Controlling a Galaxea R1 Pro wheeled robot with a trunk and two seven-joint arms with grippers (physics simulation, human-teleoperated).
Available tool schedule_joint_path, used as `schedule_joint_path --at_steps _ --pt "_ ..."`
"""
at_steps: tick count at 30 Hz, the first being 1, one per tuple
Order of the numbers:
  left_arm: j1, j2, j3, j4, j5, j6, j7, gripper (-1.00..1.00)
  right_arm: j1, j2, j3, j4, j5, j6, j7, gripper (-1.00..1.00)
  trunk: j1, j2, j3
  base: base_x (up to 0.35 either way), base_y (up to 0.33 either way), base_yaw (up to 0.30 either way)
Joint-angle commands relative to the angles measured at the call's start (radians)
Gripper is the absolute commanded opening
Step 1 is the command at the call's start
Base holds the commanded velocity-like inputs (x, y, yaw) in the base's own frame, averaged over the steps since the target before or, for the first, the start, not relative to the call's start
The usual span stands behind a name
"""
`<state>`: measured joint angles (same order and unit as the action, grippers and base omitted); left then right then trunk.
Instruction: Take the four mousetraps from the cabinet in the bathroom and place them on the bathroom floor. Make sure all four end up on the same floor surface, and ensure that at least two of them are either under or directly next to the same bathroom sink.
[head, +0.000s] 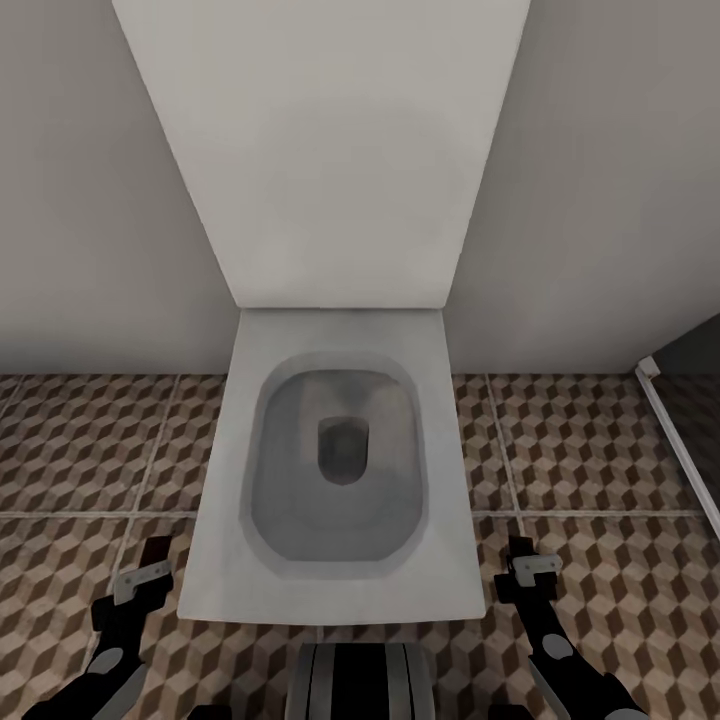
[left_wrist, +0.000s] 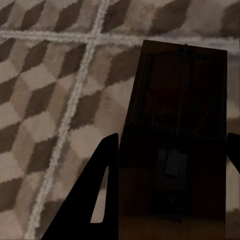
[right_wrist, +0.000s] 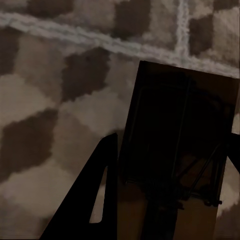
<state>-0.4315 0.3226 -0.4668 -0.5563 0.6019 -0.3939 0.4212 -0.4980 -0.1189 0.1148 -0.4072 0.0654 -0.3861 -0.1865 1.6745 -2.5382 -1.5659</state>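
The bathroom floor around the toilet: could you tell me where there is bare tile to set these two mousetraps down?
Bare bathroom floor lies left of the toilet, between it and the wall, ahead of the left gripper and its mousetrap. The right side is open too, bounded by a white rail. The toilet crowds the middle between the grippers.

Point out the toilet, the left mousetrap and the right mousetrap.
toilet (head: 335, 585): head view, front rim of the bowl.
left mousetrap (left_wrist: 175, 115): left wrist view, middle of the slab.
right mousetrap (right_wrist: 175, 130): right wrist view, middle of the slab.
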Motion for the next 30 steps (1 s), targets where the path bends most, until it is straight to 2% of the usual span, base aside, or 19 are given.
schedule_joint_path --at_steps 1,16,21,30 --pt "-0.001 0.002 -0.009 -0.001 0.003 -0.003 0.011 -1.00 0.000 -0.001 0.005 0.001 0.005 0.000 -0.007 -1.00 0.000 0.000 -0.001 0.000 0.000 0.000" --pt "-0.001 0.003 -0.009 -0.002 0.001 -0.005 0.010 -1.00 0.000 -0.001 0.006 0.001 0.004 0.000 -0.007 -1.00 0.000 0.000 -0.001 0.000 0.000 0.000" --pt "-0.001 0.008 -0.006 -0.002 0.000 -0.005 0.011 -1.00 0.000 -0.001 0.006 0.001 0.004 0.000 -0.007 -1.00 0.001 -0.001 -0.012 0.000 0.000 0.000" --pt "-0.001 0.009 0.030 -0.002 0.000 -0.006 0.010 -1.00 0.000 -0.001 0.006 0.001 0.004 0.000 -0.007 -1.00 0.001 -0.001 -0.012 0.000 0.000 0.000"
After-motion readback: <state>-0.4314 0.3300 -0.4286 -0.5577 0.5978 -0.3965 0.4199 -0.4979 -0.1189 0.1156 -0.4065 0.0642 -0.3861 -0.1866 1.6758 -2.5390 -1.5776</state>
